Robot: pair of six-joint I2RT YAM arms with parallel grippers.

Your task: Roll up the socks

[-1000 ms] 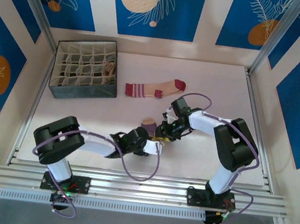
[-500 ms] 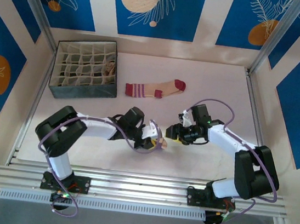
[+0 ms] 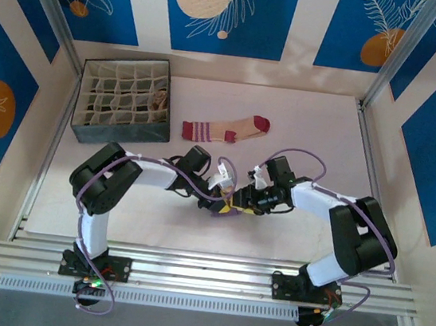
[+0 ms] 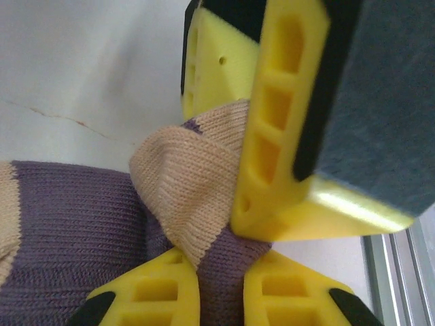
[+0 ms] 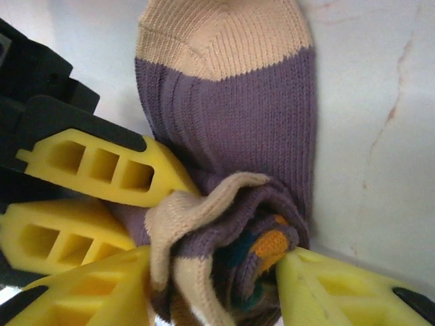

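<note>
Both low, inward: left tool [image 3: 226, 197], right tool [image 3: 245, 203] on purple sock [image 5: 231, 102].

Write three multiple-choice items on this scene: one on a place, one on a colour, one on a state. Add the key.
1. Where is the tan knit sock with dark-red toe and striped cuff?
A. Draped over the box's rim.
B. Flat on the white table, right of the grey box with a grid of cells.
C. Inside a box cell.

2. What colour is the rounded end of the purple knit sock?
A. Tan.
B. Green.
C. White.

3. How is the left gripper?
A. Open above the table.
B. Holding the box.
C. Shut on the purple sock.

Key: B, since the top view shows it lying flat beside the box; A, since the right wrist view shows the tan end; C, since the left wrist view shows its jaws pinching purple fabric.
</note>
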